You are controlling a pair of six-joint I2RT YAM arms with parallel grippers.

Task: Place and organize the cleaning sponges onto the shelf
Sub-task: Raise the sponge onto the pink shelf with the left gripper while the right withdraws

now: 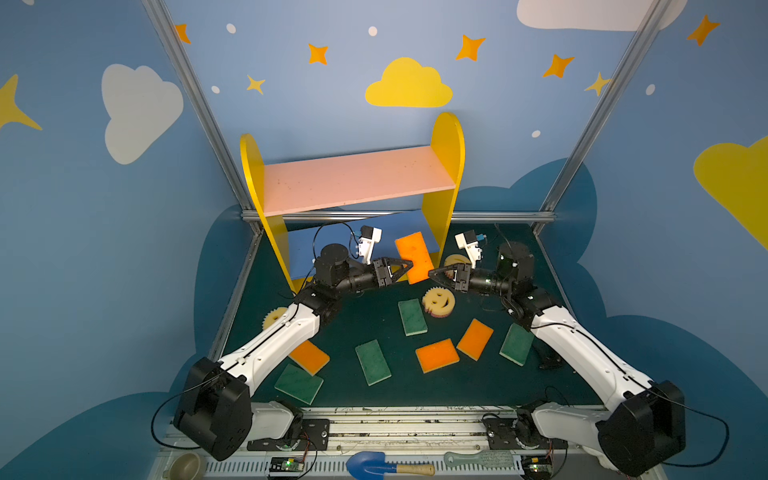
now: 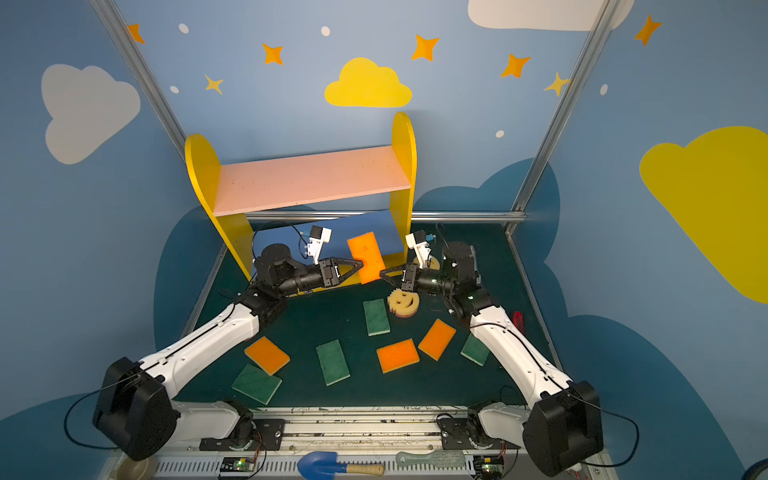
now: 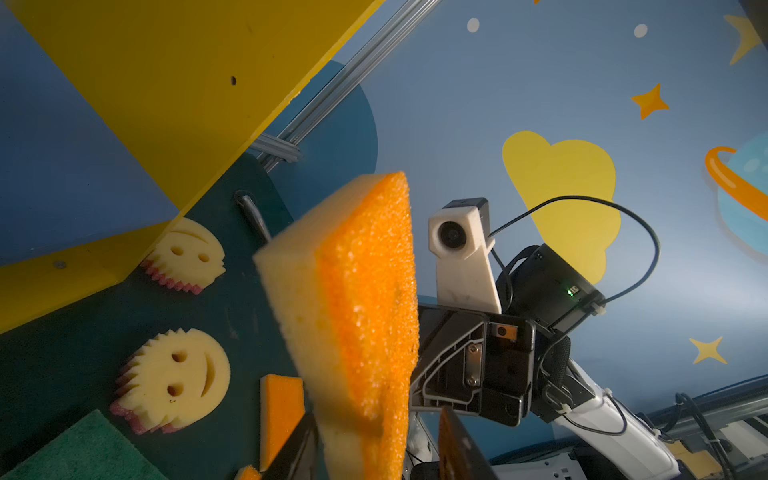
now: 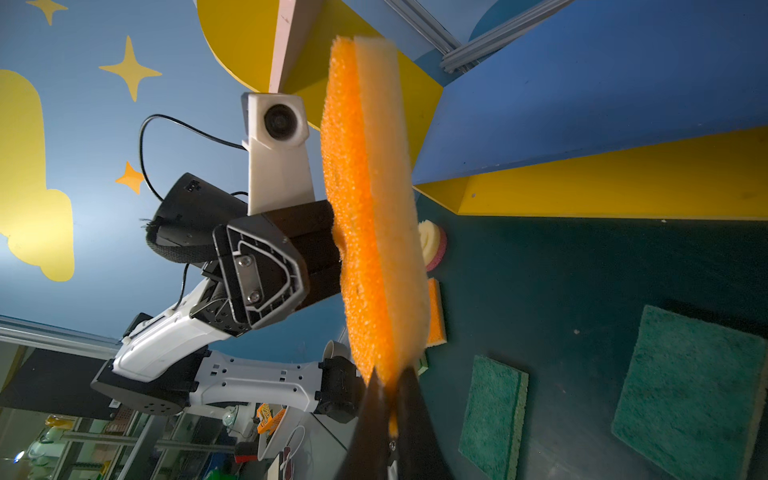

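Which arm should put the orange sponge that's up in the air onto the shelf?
Probably the left one. The right pincer is shut on the orange sponge, while the left pincer has its jaws apart around it, closing to take it over. The shelf stands just behind.

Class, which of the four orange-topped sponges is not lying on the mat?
The orange-topped sponge held up before the shelf, pinched by the right gripper; the other three lie flat on the mat.
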